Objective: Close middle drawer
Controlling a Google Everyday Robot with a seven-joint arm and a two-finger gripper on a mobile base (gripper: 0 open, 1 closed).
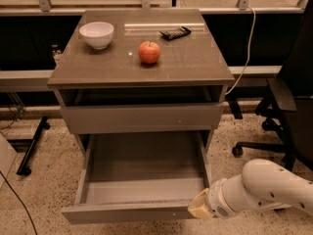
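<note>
Gripper sits at the right end of the open middle drawer.

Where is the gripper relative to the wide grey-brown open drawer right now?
Camera view, lower right: the gripper is at the right end of the front panel of the pulled-out wide grey-brown middle drawer.
</note>
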